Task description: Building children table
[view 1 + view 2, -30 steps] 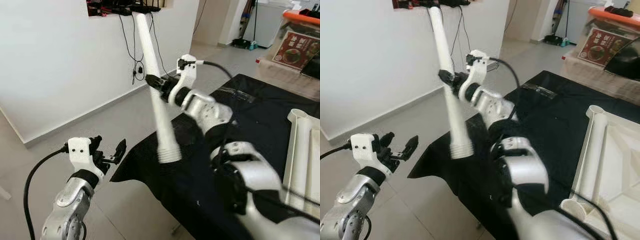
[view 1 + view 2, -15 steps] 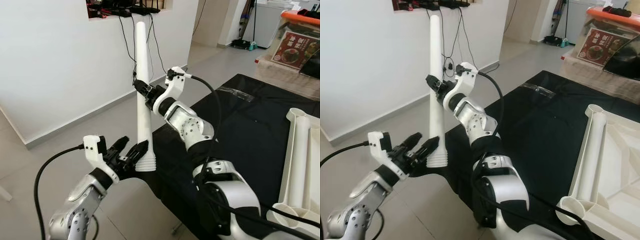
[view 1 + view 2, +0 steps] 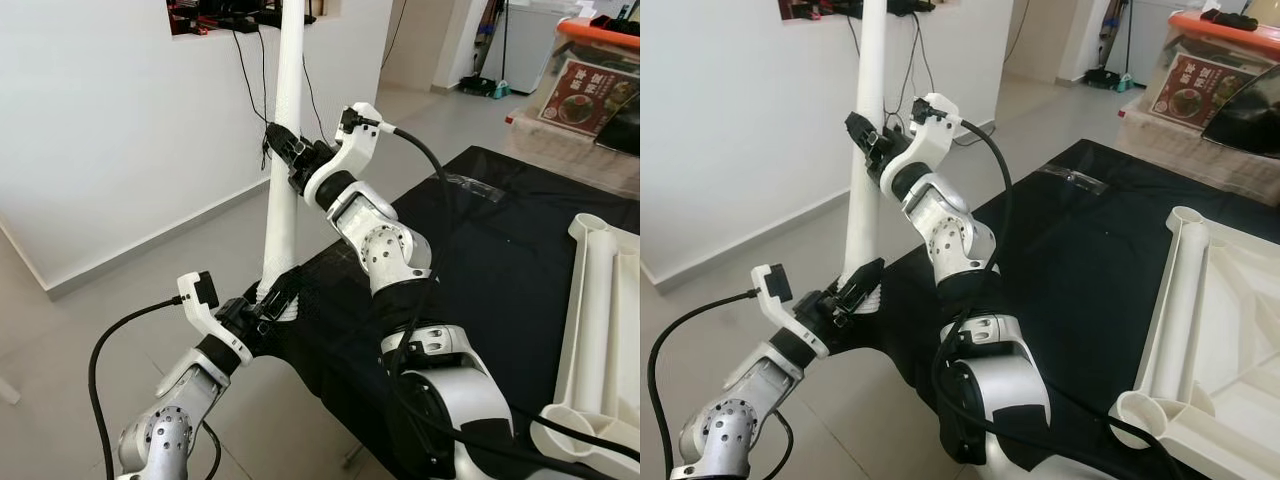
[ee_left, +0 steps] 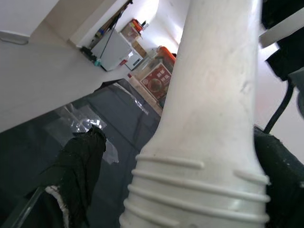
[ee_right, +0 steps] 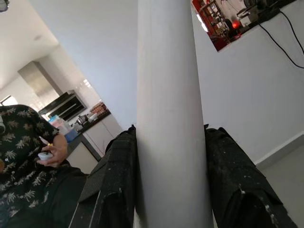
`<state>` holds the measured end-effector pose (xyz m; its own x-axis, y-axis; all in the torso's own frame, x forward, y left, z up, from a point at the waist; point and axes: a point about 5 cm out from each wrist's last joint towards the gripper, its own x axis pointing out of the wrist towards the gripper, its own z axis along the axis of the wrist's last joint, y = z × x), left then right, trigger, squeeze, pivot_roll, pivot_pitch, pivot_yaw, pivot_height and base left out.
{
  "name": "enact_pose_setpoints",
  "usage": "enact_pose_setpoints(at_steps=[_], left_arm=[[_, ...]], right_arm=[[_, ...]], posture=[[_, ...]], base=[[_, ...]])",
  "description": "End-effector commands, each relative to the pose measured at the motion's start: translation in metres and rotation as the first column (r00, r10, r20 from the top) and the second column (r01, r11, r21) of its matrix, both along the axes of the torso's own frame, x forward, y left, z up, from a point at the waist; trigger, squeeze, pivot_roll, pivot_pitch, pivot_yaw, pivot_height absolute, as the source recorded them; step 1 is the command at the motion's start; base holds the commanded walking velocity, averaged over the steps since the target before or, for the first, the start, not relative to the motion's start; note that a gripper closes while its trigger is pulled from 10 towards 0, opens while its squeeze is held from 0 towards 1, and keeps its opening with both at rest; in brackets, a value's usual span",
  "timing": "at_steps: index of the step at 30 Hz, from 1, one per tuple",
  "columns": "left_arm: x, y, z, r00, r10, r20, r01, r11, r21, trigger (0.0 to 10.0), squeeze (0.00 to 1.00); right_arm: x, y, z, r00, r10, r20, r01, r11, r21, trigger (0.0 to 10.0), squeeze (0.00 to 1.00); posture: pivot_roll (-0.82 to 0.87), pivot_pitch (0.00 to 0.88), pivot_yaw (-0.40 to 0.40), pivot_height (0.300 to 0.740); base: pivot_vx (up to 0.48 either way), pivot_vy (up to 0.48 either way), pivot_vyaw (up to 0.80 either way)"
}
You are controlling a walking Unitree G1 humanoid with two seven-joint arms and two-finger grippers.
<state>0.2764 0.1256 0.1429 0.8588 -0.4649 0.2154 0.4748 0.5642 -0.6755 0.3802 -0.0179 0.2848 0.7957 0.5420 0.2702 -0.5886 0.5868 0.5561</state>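
The right claw clamps, and the left claw is open around, the table leg beside the black-clothed table.

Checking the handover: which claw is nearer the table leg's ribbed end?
Left. The left claw is open around the table leg at its ribbed end; the right claw clamps it midway up.

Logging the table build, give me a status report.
Right pincer shut on long white plastic table leg, upright. Left pincer open around its ribbed end. Nothing blocking.

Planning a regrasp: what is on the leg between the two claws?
Nothing: bare white leg runs from the right claw down to the left claw, per both eye views.
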Motion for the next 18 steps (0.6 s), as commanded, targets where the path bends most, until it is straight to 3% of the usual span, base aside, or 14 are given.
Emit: enact_pose_setpoints(at_steps=[1, 4, 5, 6, 7, 8, 9, 18], left_arm=[[0.0014, 0.0008, -0.0095, 0.999, 0.001, -0.049, 0.000, 1.000, 0.009, 10.0, 0.00], [0.0017, 0.0012, -0.0100, 0.999, 0.005, -0.049, -0.004, 1.000, 0.012, 10.0, 0.00], [0.0027, 0.0023, -0.0099, 0.999, 0.019, -0.041, -0.017, 0.999, 0.029, 7.9, 0.00], [0.0027, 0.0023, -0.0099, 0.999, 0.019, -0.041, -0.017, 0.999, 0.029, 7.9, 0.00], [0.0039, 0.0033, -0.0097, 0.999, 0.034, -0.037, -0.032, 0.999, 0.042, 3.0, 0.00], [0.0039, 0.0033, -0.0097, 0.999, 0.034, -0.037, -0.032, 0.999, 0.042, 3.0, 0.00], [0.0046, 0.0037, -0.0087, 0.999, 0.043, -0.024, -0.042, 0.997, 0.058, 0.0, 0.00], [0.0027, 0.0006, -0.0035, 0.999, 0.042, 0.032, -0.047, 0.983, 0.179, 0.0, 0.00]], right_arm=[[-0.0118, 0.0250, -0.0036, 0.997, 0.072, -0.027, -0.070, 0.995, 0.069, 0.0, 0.00], [-0.0121, 0.0251, -0.0031, 0.997, 0.072, -0.026, -0.070, 0.995, 0.071, 0.0, 0.00], [-0.0126, 0.0250, -0.0028, 0.997, 0.072, -0.024, -0.070, 0.995, 0.072, 0.0, 0.00], [-0.0126, 0.0250, -0.0028, 0.997, 0.072, -0.024, -0.070, 0.995, 0.072, 0.0, 0.00], [-0.0133, 0.0246, -0.0028, 0.997, 0.070, -0.025, -0.068, 0.995, 0.073, 0.0, 0.00], [-0.0133, 0.0246, -0.0028, 0.997, 0.070, -0.025, -0.068, 0.995, 0.073, 0.0, 0.00], [-0.0138, 0.0240, -0.0030, 0.997, 0.069, -0.026, -0.066, 0.995, 0.074, 0.0, 0.00], [-0.0146, 0.0201, -0.0052, 0.998, 0.058, -0.033, -0.055, 0.996, 0.077, 0.0, 0.00]], posture=[[0.09, 0.000, -0.074, 0.740], [0.08, 0.000, -0.075, 0.740], [0.08, 0.000, -0.076, 0.740], [0.08, 0.000, -0.076, 0.740], [0.08, 0.000, -0.077, 0.740], [0.08, 0.000, -0.077, 0.740], [0.09, 0.000, -0.079, 0.740], [0.09, 0.000, -0.083, 0.740]], base=[[0.000, 0.000, 0.00], [0.000, 0.000, 0.00], [0.000, 0.000, 0.00], [0.000, 0.000, 0.00], [0.000, 0.000, 0.00], [0.000, 0.000, 0.00], [0.000, 0.000, 0.00], [0.000, 0.000, 0.00]])
